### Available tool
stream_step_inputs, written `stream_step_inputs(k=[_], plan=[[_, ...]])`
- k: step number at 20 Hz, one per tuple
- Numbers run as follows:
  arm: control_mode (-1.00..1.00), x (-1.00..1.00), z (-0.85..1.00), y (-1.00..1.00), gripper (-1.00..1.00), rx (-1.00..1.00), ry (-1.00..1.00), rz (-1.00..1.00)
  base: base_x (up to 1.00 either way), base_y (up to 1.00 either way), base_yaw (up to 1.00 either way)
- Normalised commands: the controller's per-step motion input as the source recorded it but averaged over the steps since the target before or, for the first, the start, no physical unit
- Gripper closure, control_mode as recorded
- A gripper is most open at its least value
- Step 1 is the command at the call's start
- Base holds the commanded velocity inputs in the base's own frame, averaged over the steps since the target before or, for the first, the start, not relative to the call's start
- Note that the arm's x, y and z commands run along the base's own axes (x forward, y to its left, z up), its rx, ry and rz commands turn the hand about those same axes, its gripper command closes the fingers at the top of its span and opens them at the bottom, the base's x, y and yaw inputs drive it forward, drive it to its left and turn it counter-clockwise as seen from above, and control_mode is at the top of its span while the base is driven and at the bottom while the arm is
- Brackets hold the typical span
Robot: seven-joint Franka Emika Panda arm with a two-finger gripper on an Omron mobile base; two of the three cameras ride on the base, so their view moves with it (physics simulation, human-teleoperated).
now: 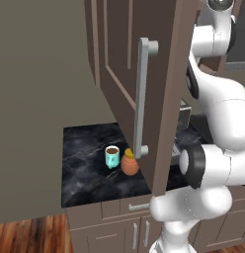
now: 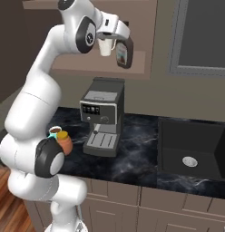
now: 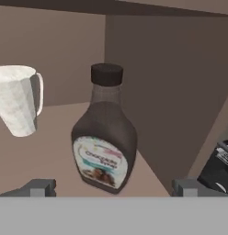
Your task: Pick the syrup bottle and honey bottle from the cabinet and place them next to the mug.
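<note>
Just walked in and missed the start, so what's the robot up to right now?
The arm is reaching into the open wall cabinet, its gripper lined up on the syrup bottle, which is upright on the shelf beside a white cup. The jaws are spread either side of the bottle, not closed on it. The honey bottle already sits on the counter next to the mug.

A kitchen: black marble counter (image 2: 137, 158), sink (image 2: 191, 149), coffee machine (image 2: 103, 115), and brown wall cabinet (image 1: 139, 64).
</note>
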Motion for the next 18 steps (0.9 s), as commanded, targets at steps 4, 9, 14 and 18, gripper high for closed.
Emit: stream_step_inputs(k=[4,9,14,18], plan=[[-1.0,0.29,0.0,-0.01,-1.0,0.0,0.0,-0.01,0.0,0.0,0.0],[-1.0,0.39,0.02,0.0,-1.0,0.0,0.0,-0.05,0.0,0.0,0.0],[-1.0,0.32,0.0,0.0,-1.0,0.0,0.0,-0.07,0.0,0.0,0.0],[-1.0,0.21,0.0,-0.01,-1.0,0.0,0.0,-0.08,0.0,0.0,0.0]])
